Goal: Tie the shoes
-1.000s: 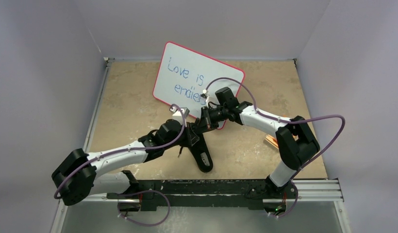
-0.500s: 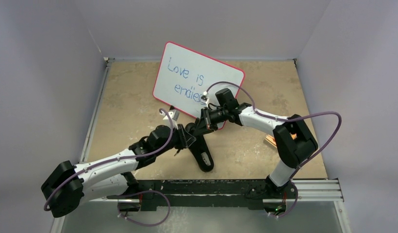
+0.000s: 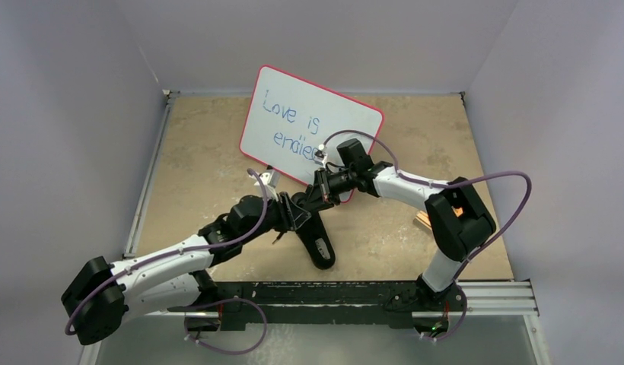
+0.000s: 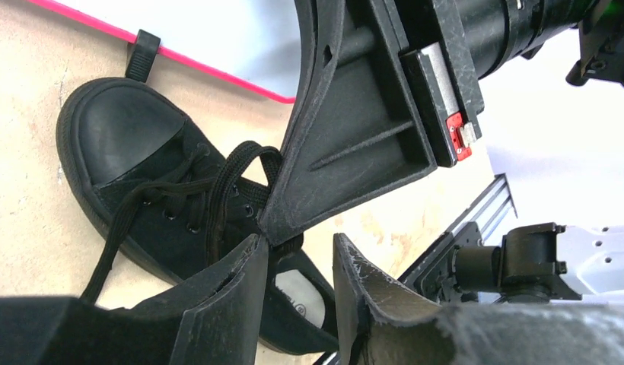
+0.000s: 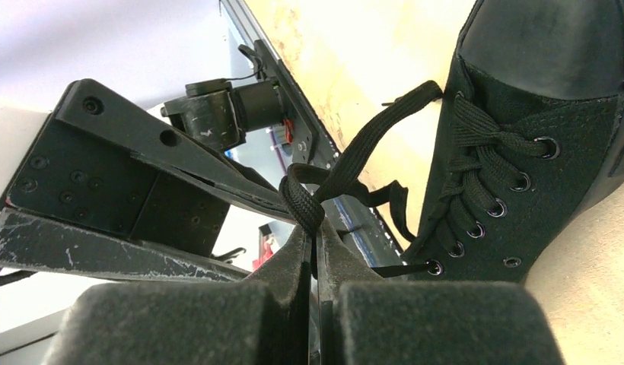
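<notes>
Right hand [image 5: 313,236] meets left hand [image 4: 297,255]; whiteboard [image 3: 309,114] behind.

The shoe [image 3: 319,243] is lying on the table [image 3: 202,152], its toe just before the whiteboard [image 3: 309,114]. Above the shoe, the left gripper [image 4: 297,245] and right gripper [image 5: 315,236] are meeting tip to tip, with a lace [image 5: 347,171] running up between the right one's fingers.

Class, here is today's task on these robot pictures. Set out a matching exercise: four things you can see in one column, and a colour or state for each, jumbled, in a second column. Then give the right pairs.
Column one
1. whiteboard
2. sneaker
3. left end effector
4. right end effector

Column two
A. shut on a lace
B. red rim, blue writing
C. black, with a rounded toe cap
D. fingers apart

Pairs: 1-B, 2-C, 3-D, 4-A
</notes>
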